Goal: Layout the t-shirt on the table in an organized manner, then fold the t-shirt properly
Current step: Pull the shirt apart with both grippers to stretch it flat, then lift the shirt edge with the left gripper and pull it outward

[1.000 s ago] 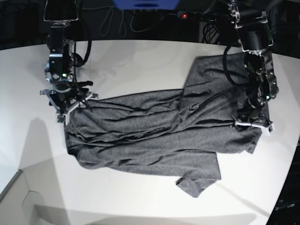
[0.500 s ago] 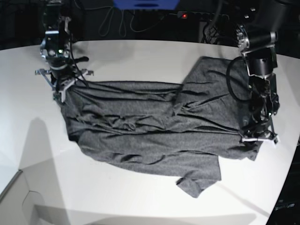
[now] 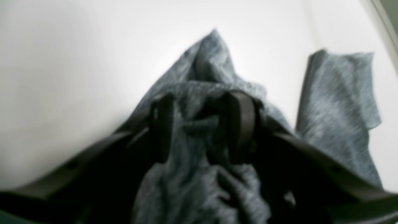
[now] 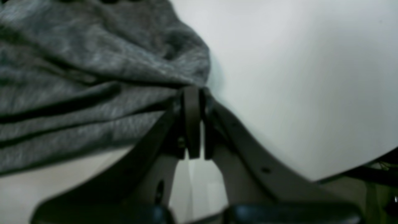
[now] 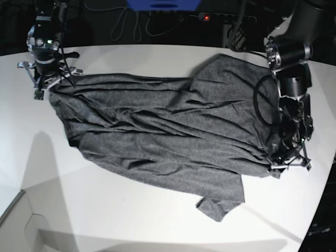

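Firstly, we see the large, smooth white table (image 5: 157, 226) with its curved far edge; it carries everything else. On it lies the dark heather-grey knit t-shirt (image 5: 157, 131), spread wide across the middle of the surface, from near the far left corner toward the right edge. The cloth is not flat: many long wrinkles run across it, and one small flap, maybe a sleeve, sticks out toward the near edge of the table.

The left gripper (image 5: 287, 164) stands near the right edge of the surface, at the right end of the garment. In the left wrist view its two dark fingers (image 3: 242, 124) are apart, with a thick bunch of the grey fabric between them. The fabric fills the gap and also rises beyond the fingertips, but we judge that this gripper is not yet grasping the t-shirt. Beside it, another part of the shirt lies on the white surface.

The right gripper (image 5: 48, 79) is at the far left corner of the table, at the opposite end of the garment. In the right wrist view its fingers (image 4: 191, 105) are pressed together, clenched on the edge of the grey cloth, which hangs away from them in long folds to one side. The white tabletop shows beneath and beside this gripper.
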Motion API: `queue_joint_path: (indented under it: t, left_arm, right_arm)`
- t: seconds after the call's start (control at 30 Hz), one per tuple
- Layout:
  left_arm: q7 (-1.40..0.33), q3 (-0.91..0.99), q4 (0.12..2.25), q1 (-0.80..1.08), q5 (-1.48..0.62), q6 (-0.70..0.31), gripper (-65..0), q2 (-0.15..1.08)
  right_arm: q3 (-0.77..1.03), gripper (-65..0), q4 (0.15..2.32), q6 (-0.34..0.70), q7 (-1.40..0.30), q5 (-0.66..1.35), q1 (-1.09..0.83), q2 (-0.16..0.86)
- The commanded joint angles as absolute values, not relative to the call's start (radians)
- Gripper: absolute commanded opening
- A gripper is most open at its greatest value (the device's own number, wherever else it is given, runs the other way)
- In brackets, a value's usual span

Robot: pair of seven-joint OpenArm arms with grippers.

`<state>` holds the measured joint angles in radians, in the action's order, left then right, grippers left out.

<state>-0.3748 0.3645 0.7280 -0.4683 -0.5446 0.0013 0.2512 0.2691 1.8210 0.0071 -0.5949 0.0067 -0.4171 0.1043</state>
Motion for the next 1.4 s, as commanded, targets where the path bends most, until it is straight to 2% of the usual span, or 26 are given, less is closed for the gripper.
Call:
queue_joint_path:
  t: [0.0,0.07,0.23,0.4,0.5,0.67,0.93,1.07,1.2,1.33,1.37]
  left_arm:
    - [-0.355,0.364,0.771,-0.501,-0.553,-0.005,-37.4,0.266]
    - [-0.36,0.366,0.848,-0.487,-0.555,-0.005,-37.4,0.278]
    - [-0.499,0.377,1.141,-0.358,-0.564,-0.005,-37.4,0.28]
    - [-0.598,0.377,1.471,-0.094,-0.696,-0.005,-37.4,0.282]
    - [-0.598,0.377,1.572,0.074,-0.743,0.002,-37.4,0.275]
    - [-0.595,0.427,1.616,0.234,-0.746,0.002,-37.4,0.231]
    - [-0.607,0.538,1.62,0.328,-0.745,0.002,-37.4,0.18]
    - [-0.607,0.53,1.612,0.346,-0.745,-0.002,-37.4,0.18]
    - [-0.607,0.529,1.569,0.346,-0.743,-0.004,-37.7,0.179]
    - [-0.608,0.499,1.557,0.361,-0.743,-0.004,-38.5,0.18]
    - [-0.608,0.49,1.56,0.374,-0.743,-0.004,-40.7,0.183]
  right_arm:
    - [0.274,-65.0,1.851,0.002,-0.579,0.001,-0.433,0.111]
    - [0.272,-65.0,1.863,0.004,-0.579,0.001,-0.438,0.094]
    - [0.271,-65.0,1.877,0.005,-0.579,0.002,-0.44,0.084]
    - [0.277,-65.0,1.897,0.005,-0.587,0.001,-0.441,0.061]
    - [0.274,-65.0,1.913,0.005,-0.639,0.001,-0.441,0.059]
    - [0.272,-65.0,1.919,0.005,-0.657,0.001,-0.437,0.056]
    - [0.277,-64.4,1.919,0.005,-0.659,0.001,-0.435,0.036]
    - [0.277,-55.0,1.919,0.005,-0.653,0.001,-0.441,0.035]
    - [0.278,-48.5,1.92,0.005,-0.651,0.002,-0.441,0.035]
    - [0.278,-46.5,1.945,0.005,-0.651,0.002,-0.444,0.036]
    - [0.278,-46.5,1.957,0.005,-0.651,0.002,-0.444,0.036]
